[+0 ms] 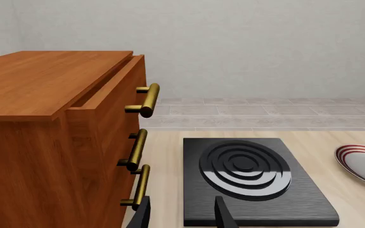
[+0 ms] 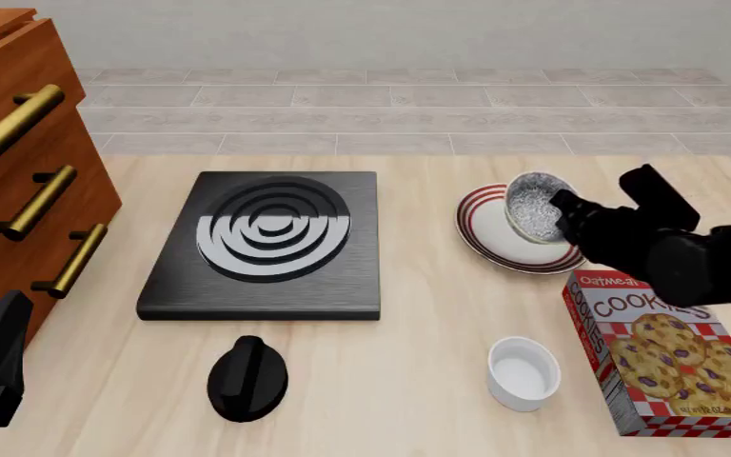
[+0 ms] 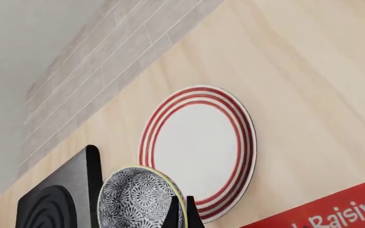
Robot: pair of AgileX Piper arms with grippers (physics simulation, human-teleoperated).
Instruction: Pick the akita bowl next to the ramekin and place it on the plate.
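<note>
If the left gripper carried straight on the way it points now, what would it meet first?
Most likely the black stove burner: the left gripper has its fingertips aimed at the burner's near edge, with the wooden cabinet beside that line. Depth is hard to judge.

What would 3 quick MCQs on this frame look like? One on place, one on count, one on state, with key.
1. Where is the akita bowl?
A. beside the ramekin
B. held tilted over the plate
C. on the stove burner

2. How many brass handles show on the wooden cabinet?
A. one
B. three
C. five

3. What state is the left gripper in?
A. open, holding nothing
B. shut on the ramekin
C. shut on the knob

Key: 1 B, the right gripper pinches the bowl's rim above the plate, while the ramekin sits apart near the cookie box. 2 B, three handles stacked on the drawer fronts. 3 A, its fingers are spread with only the stove burner beyond.
</note>
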